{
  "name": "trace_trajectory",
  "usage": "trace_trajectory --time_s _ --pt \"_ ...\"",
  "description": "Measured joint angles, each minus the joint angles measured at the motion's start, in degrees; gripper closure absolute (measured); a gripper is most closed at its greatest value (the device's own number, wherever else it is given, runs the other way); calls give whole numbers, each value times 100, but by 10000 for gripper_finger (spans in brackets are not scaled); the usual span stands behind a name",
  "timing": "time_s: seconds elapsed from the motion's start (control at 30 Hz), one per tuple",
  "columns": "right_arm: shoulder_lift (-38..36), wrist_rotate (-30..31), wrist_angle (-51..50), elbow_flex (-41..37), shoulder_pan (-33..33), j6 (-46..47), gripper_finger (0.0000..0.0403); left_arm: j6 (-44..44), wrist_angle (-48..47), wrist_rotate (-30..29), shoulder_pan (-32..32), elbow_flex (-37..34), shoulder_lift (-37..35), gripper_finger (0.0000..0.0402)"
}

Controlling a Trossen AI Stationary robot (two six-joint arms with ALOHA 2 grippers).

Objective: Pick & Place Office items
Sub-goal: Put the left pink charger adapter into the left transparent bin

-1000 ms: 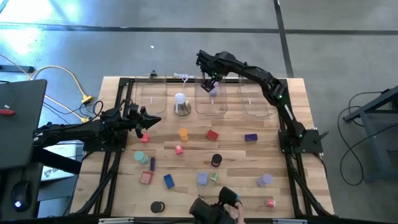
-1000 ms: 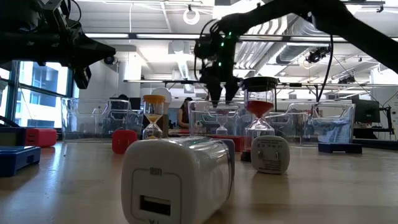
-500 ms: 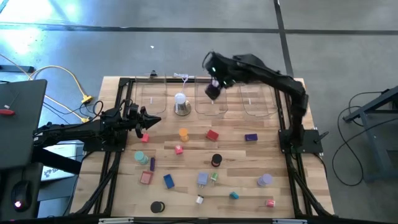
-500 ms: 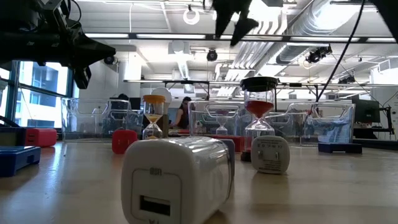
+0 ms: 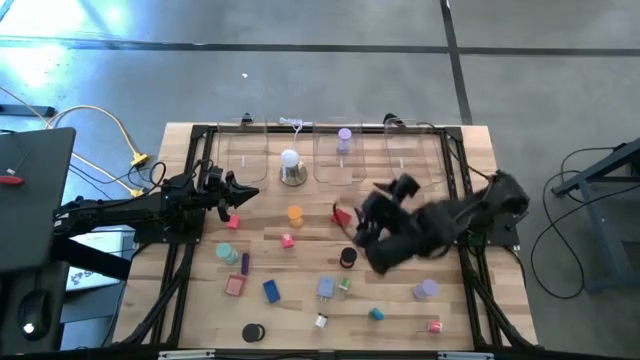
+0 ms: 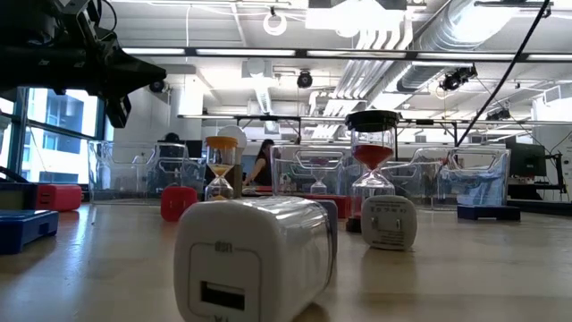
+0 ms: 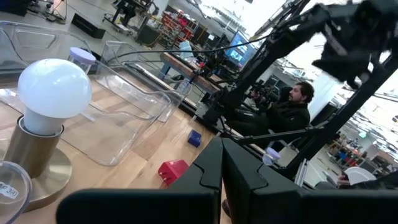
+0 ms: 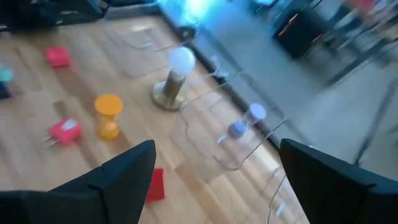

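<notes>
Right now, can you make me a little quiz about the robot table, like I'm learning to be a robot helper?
1. True or false: the left claw is wide open.
2. Pick one. The right claw is: A) open and empty, B) shut tight, C) gripping a pencil.
3. Fill in: the hourglass in the middle clear bin is coloured ____.

Key: 1 false; 2 A; 3 purple.

the right gripper hung spread wide over the table's middle, just beside a red block. clear bins and a white dome lamp lined the far edge; small pieces crowded the near half.
</notes>
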Motion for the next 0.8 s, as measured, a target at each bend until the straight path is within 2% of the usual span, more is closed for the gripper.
trace_trajectory --time_s 0.1,0.23,0.33,0.6,0.73,0.8 --pt "-9 565 64 -619 394 814 70 0 12 0 0 0 0 401" --pt "-1 925 2 -1451 644 1904 70 0 32 0 0 0 0 401" --pt "-3 1141 -10 -1901 662 2379 70 0 81 -2 2 0 -2 401" --pt "-4 1283 26 -2390 639 2906 70 -1 121 -11 2 0 -1 401" --pt "-4 1469 115 -2455 643 2903 70 -713 147 123 -34 0 0 401" --pt "-4 1473 127 -2466 644 2899 70 -670 172 129 -48 0 -2 401"
